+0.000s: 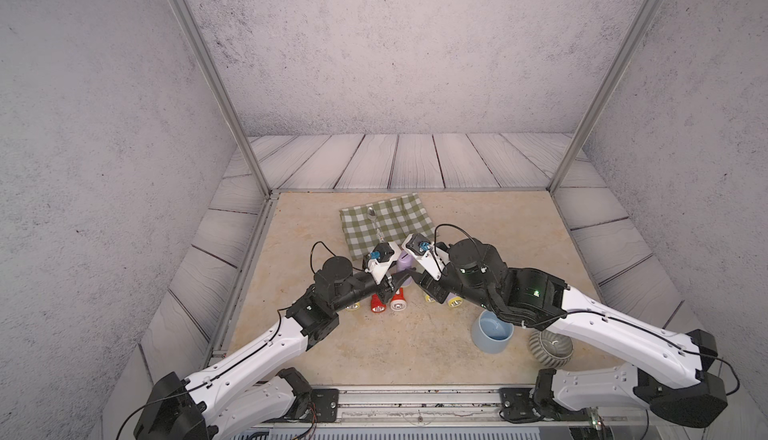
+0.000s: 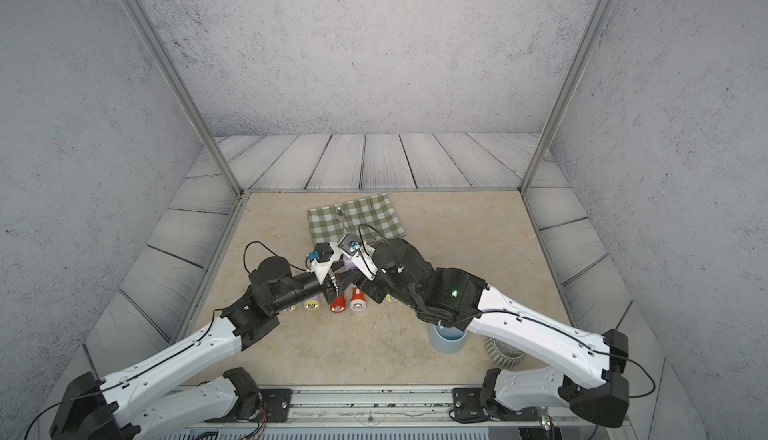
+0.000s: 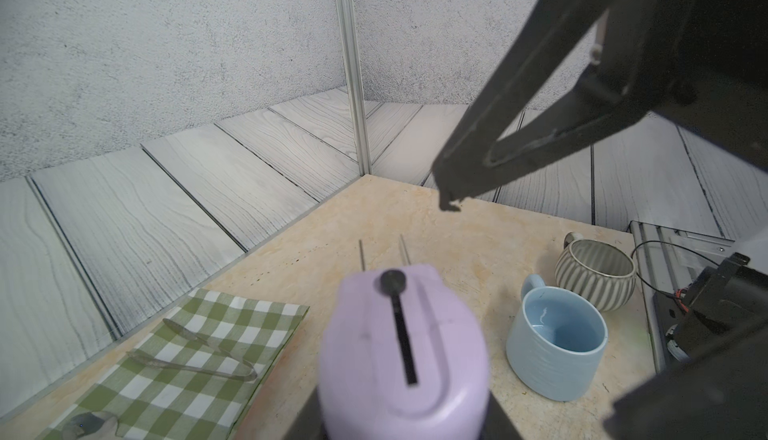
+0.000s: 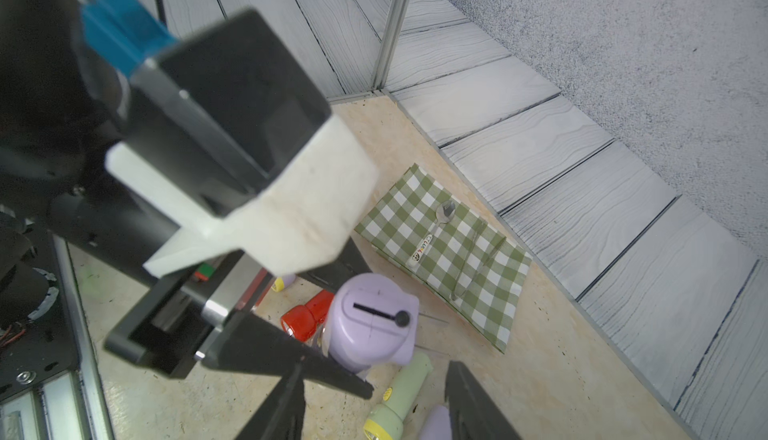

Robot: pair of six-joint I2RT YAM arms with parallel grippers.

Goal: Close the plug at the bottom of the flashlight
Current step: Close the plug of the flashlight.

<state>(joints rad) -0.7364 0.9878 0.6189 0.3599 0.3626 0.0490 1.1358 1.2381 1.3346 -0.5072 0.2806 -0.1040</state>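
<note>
The left end effector (image 1: 398,282) is pinching the lilac flashlight (image 3: 402,354) between its dark fingers (image 3: 500,421), holding it near the middle of the worktop (image 1: 374,354), just on the near side of the green checked cloth (image 1: 386,221). In the right wrist view the flashlight is sitting to the right of a red flashlight (image 4: 309,317) lying on the worktop.

The flashlight is showing a rounded, pale lilac body with a raised oval panel. A black slider strip (image 3: 404,334) is running along that panel and ending in a round black knob. Two thin metal prongs (image 3: 362,255) are sticking straight out of the end that is pointing away from the left wrist.

The right end effector (image 4: 376,365) is hanging close beside the flashlight with its fingers spread and nothing between them. A blue mug (image 1: 492,332) and a ribbed grey cup (image 1: 550,346) are standing well apart from it, under the right arm.
</note>
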